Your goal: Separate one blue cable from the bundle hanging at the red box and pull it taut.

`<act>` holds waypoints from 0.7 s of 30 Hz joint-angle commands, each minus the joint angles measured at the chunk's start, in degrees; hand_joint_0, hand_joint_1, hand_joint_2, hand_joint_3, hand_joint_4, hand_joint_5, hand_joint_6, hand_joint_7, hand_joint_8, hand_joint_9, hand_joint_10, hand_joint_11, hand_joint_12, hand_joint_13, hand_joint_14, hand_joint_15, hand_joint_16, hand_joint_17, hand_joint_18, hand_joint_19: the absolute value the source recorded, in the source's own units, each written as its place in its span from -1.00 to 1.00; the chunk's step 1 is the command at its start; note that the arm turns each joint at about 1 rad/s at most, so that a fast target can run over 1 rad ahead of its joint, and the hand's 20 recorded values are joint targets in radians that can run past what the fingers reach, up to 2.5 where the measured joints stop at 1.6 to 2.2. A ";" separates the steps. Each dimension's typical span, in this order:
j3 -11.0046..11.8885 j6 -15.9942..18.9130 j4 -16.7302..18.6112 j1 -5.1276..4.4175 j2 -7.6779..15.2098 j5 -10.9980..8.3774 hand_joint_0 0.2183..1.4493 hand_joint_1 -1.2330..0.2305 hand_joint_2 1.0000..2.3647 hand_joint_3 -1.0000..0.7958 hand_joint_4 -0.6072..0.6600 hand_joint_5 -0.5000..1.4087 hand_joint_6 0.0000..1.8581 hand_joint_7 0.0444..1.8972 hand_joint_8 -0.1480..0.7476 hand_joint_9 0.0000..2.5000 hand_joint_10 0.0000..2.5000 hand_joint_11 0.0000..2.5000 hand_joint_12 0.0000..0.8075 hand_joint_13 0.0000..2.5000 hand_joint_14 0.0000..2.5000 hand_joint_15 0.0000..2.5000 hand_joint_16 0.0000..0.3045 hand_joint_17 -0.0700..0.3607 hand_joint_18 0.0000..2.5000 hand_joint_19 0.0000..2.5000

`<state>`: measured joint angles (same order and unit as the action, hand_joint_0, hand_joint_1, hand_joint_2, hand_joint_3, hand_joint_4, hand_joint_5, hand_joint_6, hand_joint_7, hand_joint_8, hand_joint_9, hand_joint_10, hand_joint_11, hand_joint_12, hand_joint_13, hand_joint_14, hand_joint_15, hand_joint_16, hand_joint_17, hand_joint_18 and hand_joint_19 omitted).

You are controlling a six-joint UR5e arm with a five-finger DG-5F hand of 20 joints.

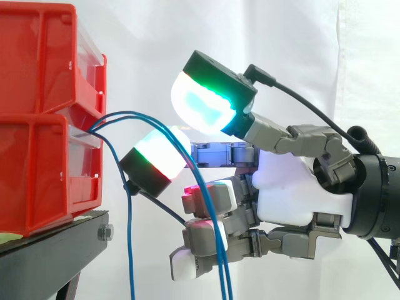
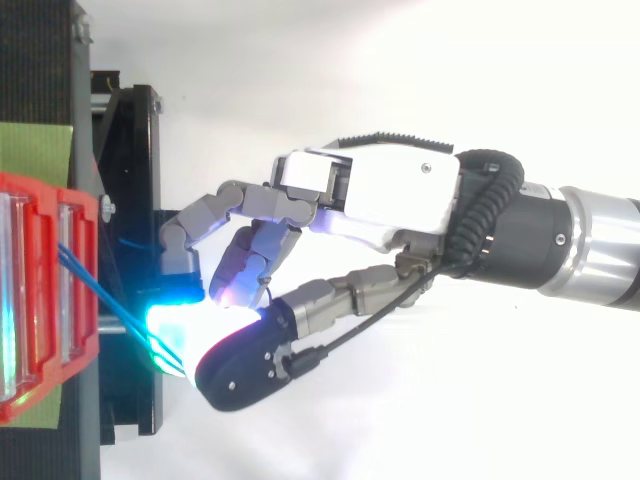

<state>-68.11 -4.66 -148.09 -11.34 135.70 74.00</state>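
Note:
Two red bins [image 1: 44, 156] are stacked on a black stand at the left. Thin blue cables [image 1: 131, 115] come out between them and arc to the right. One strand [image 1: 130, 244] drops straight down near the bins. Two more [image 1: 223, 275] run over toward my hand [image 1: 287, 187] and hang down in front of its lower fingers. My hand reaches in from the right with spread, relaxed fingers. The arc passes through the gap between the raised thumb pad [image 1: 203, 103] and a lower glowing pad [image 1: 159, 156], without being pinched. From above, the cables [image 2: 100, 295] slant from the bin [image 2: 45, 300] to the glowing pads.
The black stand [image 1: 56, 250] carries the bins, with a bolt at its right edge. A white curtain hangs behind everything. Open space lies below and to the right of the bins, around the arm.

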 commanded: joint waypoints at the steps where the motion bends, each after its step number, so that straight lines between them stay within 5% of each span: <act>1: 0.00 0.17 0.00 0.00 0.00 0.00 -0.41 0.05 -1.00 -0.44 -0.07 -0.58 -0.18 0.09 -0.01 0.01 -0.98 -0.13 -0.12 -0.08 -0.98 -0.30 -0.71 -0.21 -0.42 -0.51; 6: 0.00 0.35 0.00 0.00 0.00 0.09 -0.51 -0.01 -1.00 -0.44 -0.03 -0.56 -0.22 0.19 0.03 0.03 -0.98 -0.14 -0.06 -0.06 -0.98 -0.31 -0.69 -0.18 -0.40 -0.52; 15: 0.00 0.35 0.00 0.00 0.00 0.09 -0.51 -0.34 -1.00 -0.44 0.13 -0.66 -0.08 0.01 0.05 0.05 -0.98 0.05 -0.05 -0.01 -0.98 -0.25 -0.68 -0.17 -0.36 -0.52; 21: 0.00 0.35 0.00 -0.09 0.00 -0.09 -0.47 -0.24 -1.00 -0.44 0.17 -0.68 -0.09 -0.02 0.04 -0.03 -0.98 0.01 -0.06 -0.04 -0.98 -0.28 -0.68 -0.17 -0.37 -0.54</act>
<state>-68.11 -4.31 -148.10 -11.35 135.70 74.04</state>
